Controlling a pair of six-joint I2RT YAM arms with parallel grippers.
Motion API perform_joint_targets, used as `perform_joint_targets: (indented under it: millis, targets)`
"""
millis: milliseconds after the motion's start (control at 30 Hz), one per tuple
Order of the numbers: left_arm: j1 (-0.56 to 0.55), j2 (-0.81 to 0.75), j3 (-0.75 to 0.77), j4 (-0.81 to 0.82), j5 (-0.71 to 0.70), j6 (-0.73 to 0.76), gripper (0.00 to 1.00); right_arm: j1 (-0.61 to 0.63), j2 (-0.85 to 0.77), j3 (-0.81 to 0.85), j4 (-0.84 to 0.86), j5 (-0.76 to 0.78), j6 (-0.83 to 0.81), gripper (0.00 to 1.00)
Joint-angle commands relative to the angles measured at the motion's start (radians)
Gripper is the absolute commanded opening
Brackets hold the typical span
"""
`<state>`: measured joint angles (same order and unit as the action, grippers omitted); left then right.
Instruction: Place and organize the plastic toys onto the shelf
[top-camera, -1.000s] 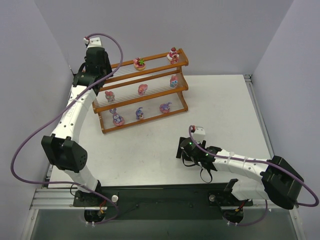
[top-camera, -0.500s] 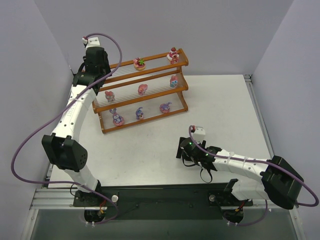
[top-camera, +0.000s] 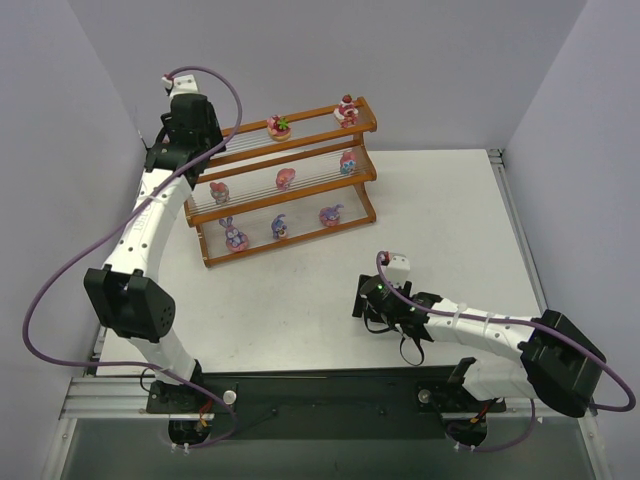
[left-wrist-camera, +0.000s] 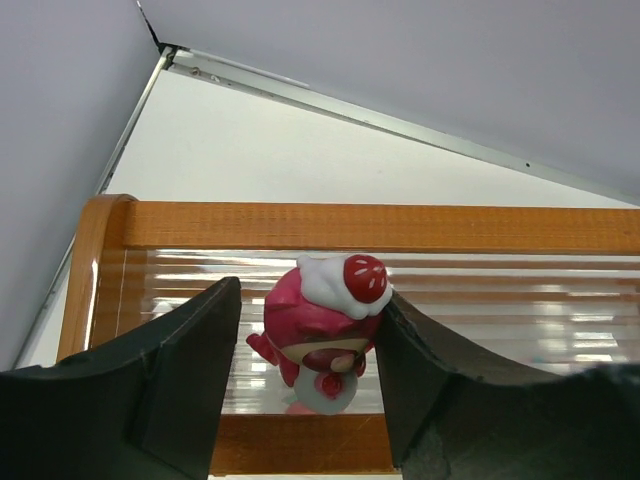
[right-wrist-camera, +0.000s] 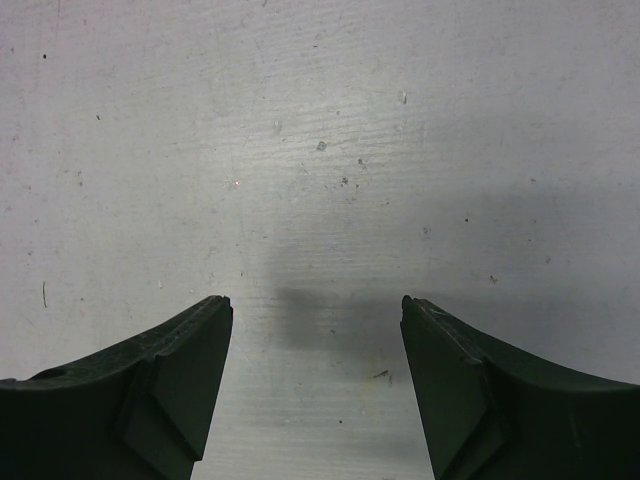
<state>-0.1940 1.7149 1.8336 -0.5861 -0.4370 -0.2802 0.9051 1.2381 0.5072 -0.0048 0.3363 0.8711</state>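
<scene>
Placing step: the left end effector (left-wrist-camera: 310, 295) straddles the red toy (left-wrist-camera: 320, 320), which stands on the top tier of the shelf (left-wrist-camera: 350, 225). Its grip looks released (gap on one side). Next, back out cleanly. The right end effector (right-wrist-camera: 315, 305) hangs spread, empty.

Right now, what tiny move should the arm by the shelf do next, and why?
Probably open the left gripper a bit wider, then back away slowly. The red toy already stands on the shelf's top rods, and one finger looks pressed against it, so pulling off now might tip it.
</scene>
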Motion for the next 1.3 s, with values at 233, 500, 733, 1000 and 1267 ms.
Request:
perform_joint_targets:
  millis: [233,500,733,1000,1267]
  targets:
    - [0.008,-0.015,-0.010,-0.046,0.029,-0.014,0.76,0.008,0.003,0.017,-0.018,0.035,0.012,0.69]
    - [0.008,-0.074,-0.043,-0.021,0.034,-0.019,0.76,0.006,0.008,0.019,-0.020,0.037,0.011,0.69]
    - [0.008,-0.107,-0.062,-0.008,0.034,-0.020,0.76,0.008,0.018,0.028,-0.018,0.033,0.009,0.69]
    - [0.008,-0.121,-0.056,-0.009,0.032,-0.016,0.76,0.008,0.021,0.031,-0.021,0.032,0.008,0.69]
    - [0.010,-0.212,-0.082,0.009,0.058,-0.022,0.77,0.008,0.014,0.031,-0.024,0.033,0.008,0.69]
